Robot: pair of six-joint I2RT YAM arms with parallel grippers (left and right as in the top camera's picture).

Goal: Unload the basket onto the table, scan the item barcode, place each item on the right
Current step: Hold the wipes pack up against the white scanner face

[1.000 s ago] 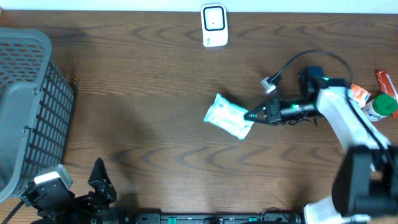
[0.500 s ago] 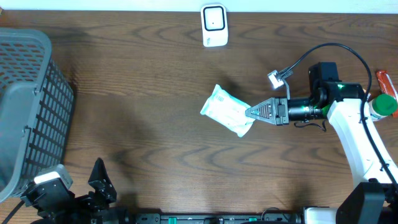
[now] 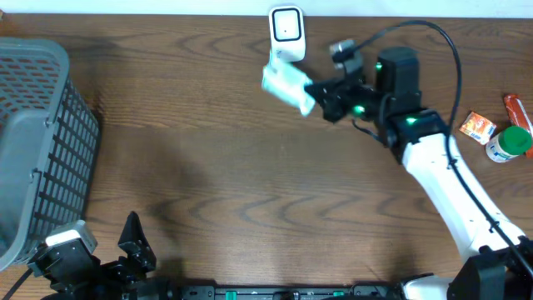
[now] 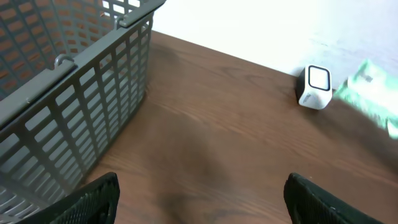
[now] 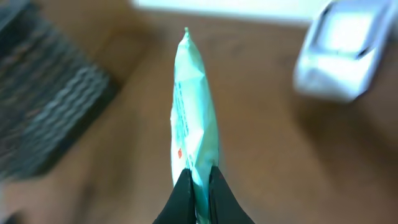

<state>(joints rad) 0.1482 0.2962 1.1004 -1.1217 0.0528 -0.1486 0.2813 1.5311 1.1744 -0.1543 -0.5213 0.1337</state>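
- Near the counter's (image 3: 208,167) far edge, just beside the white scanner (image 3: 286,35): soft mint-and-white packet (image 3: 283,82), held clear of the wood, edge-on from the right wrist.
- Pinched at one end by the right hand (image 5: 200,186), clamped on its seam.
- Small print and red mark, too blurred to read.
- Left hand (image 4: 205,199) spread wide, empty, beside the grey basket (image 4: 74,93).
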